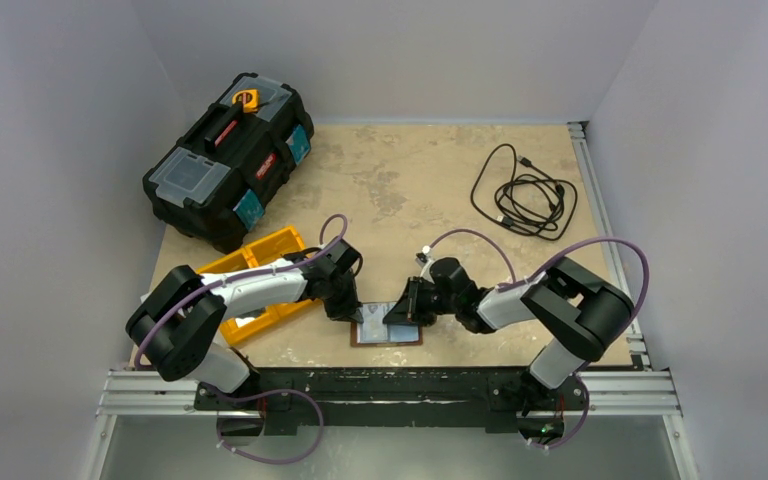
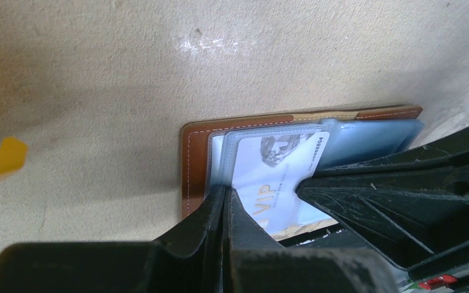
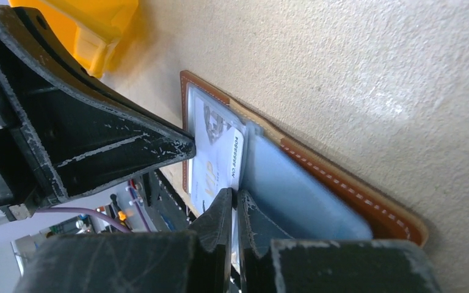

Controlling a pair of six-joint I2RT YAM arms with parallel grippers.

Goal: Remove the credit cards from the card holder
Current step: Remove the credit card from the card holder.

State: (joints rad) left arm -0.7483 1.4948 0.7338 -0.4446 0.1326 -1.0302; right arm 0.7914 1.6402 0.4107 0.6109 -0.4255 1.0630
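The brown card holder [image 1: 388, 334] lies open near the table's front edge, pale blue inside [image 3: 293, 195]. A white credit card [image 2: 275, 165] marked VIP sits in its clear sleeve, its numbered end [image 3: 235, 155] showing. My left gripper [image 2: 226, 194] is shut, and its tips rest on the sleeve's left edge beside the brown border [image 2: 195, 159]. My right gripper [image 3: 235, 198] is shut, and a thin pale strip at the card's numbered end runs between its fingers. Each wrist view shows the other gripper's black finger close by. Any other cards are hidden.
An orange tray [image 1: 260, 255] sits under the left arm. A black toolbox [image 1: 228, 160] stands at the back left and a coiled black cable [image 1: 525, 190] at the back right. The table's front rail [image 1: 390, 385] runs just in front of the holder.
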